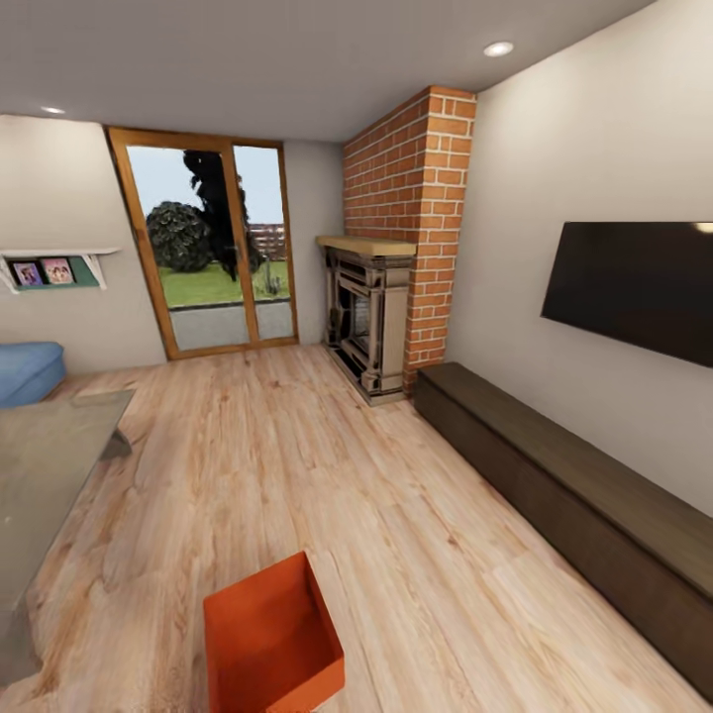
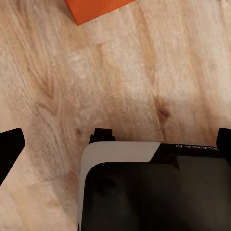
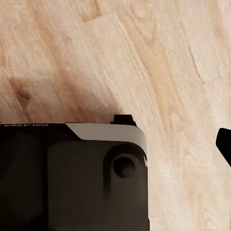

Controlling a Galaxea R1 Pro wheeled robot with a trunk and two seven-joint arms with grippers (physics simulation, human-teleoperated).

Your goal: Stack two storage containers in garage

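One orange-red open-topped storage container [image 1: 269, 639] sits on the light wood plank flooring of the living room, close in front of me at the bottom of the head view. A corner of the container [image 2: 94, 8] also appears in the left wrist view, beyond the fingers. My left gripper [image 2: 115, 144] hangs open over the planks and my own dark base, with one fingertip [image 2: 9, 149] at each side edge and nothing between them. My right gripper [image 3: 113, 132] is open too, above bare planks, with one dark fingertip [image 3: 224, 144] at the frame's edge.
A glass-topped table [image 1: 45, 465] stands at the left with a blue sofa [image 1: 28, 368] behind it. A long dark low cabinet [image 1: 584, 495] runs along the right wall under a TV [image 1: 634, 287]. The brick fireplace [image 1: 381, 307] and patio doors [image 1: 213, 248] lie ahead.
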